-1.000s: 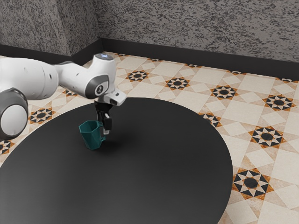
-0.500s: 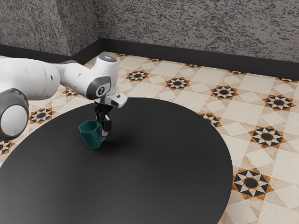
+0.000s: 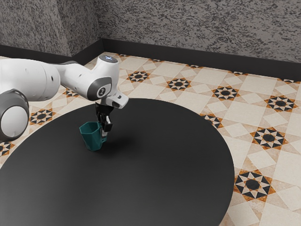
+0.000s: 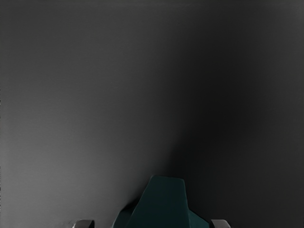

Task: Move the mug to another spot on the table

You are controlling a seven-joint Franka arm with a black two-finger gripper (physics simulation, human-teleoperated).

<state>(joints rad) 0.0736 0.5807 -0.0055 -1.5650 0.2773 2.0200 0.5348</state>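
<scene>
A dark teal faceted mug point(image 3: 91, 136) stands upright on the round black table point(image 3: 155, 165), toward the exterior view's left. My black gripper point(image 3: 104, 126) points down at the mug's right side, fingers lowered around its rim and handle area. The wrist view has the mug point(image 4: 164, 204) lying between two grey fingertips point(image 4: 83, 223). There is a gap on one side, so the gripper is open around it.
The table's surface stretches wide to the exterior view's right and front of the mug. Its edge curves round at the far right, above a patterned tile floor point(image 3: 263, 117). A grey stone wall point(image 3: 197, 23) stands behind.
My hand has tilted and shifted slightly toward the mug, staying low at its side. The mug has barely moved.
</scene>
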